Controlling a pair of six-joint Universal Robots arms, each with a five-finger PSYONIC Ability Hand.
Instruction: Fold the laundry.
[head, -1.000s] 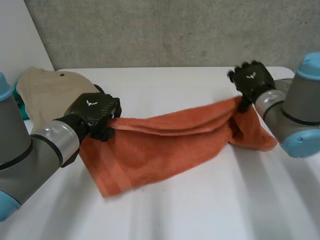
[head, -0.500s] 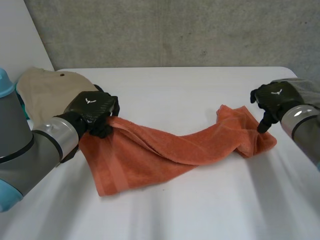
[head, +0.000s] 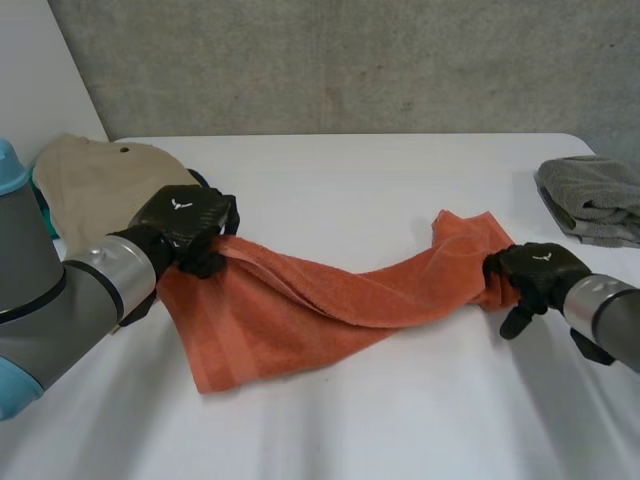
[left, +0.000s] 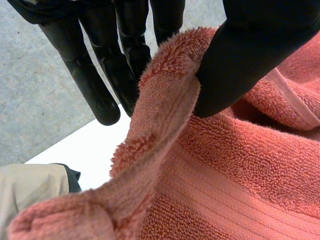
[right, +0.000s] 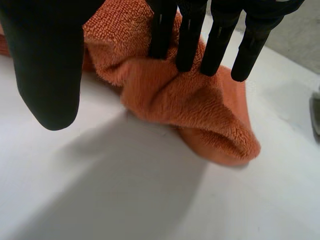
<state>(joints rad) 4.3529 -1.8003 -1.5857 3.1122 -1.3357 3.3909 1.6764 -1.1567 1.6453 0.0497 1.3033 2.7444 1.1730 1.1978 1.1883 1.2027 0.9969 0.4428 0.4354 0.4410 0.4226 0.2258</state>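
Towel (head: 300, 315) end partly hidden behind right hand (head: 536, 272).

Head view looks down across the table (head: 400, 420); wrist views sit close, all sharing the towel (head: 330, 300).

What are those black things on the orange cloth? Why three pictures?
They are a robot's two hands, on grey arms. One picture looks down from a camera between the arms; the other two come from cameras on the wrists. On the white table lie an orange towel, a beige cloth and a grey cloth. The left hand pinches one end of the towel between thumb and fingers. The right hand just rests straight fingers on the other end, without gripping.
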